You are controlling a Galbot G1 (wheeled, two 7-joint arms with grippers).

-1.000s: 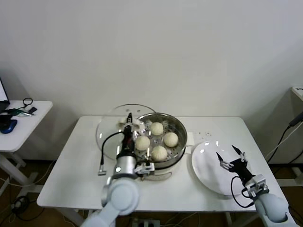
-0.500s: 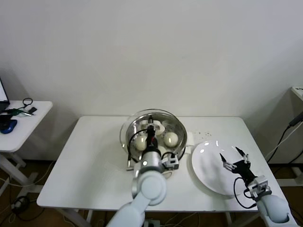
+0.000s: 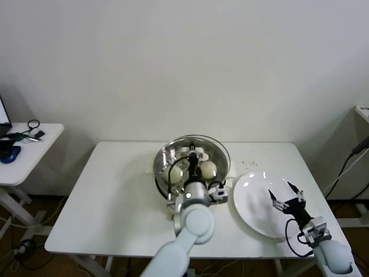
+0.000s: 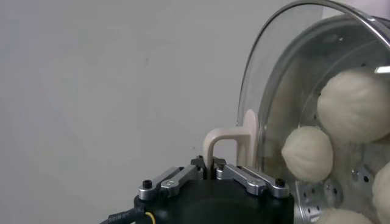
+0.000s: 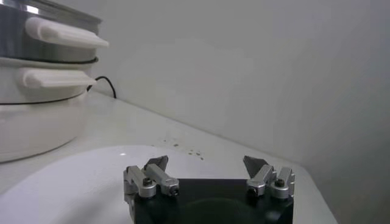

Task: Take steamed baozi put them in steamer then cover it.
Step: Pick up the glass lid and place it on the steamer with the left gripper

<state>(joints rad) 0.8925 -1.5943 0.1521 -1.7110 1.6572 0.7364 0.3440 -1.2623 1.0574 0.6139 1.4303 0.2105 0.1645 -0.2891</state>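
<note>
The baozi (image 3: 208,168) are cream-white and plain, inside the shiny silver steamer (image 3: 163,158) with small round holes in its bottom. The cover (image 4: 277,73) is clear glass with a cream-white handle (image 4: 226,141). Beside the steamer, the plate (image 3: 259,208) is plain white.

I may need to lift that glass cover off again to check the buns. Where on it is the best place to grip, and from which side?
Grip the cover by its cream bar handle, coming from above. The handle arches up at the middle of the glass, leaving a gap to close around, while the dome is smooth and wide. The left pincer is shut on that handle now, over the steamer.
</note>
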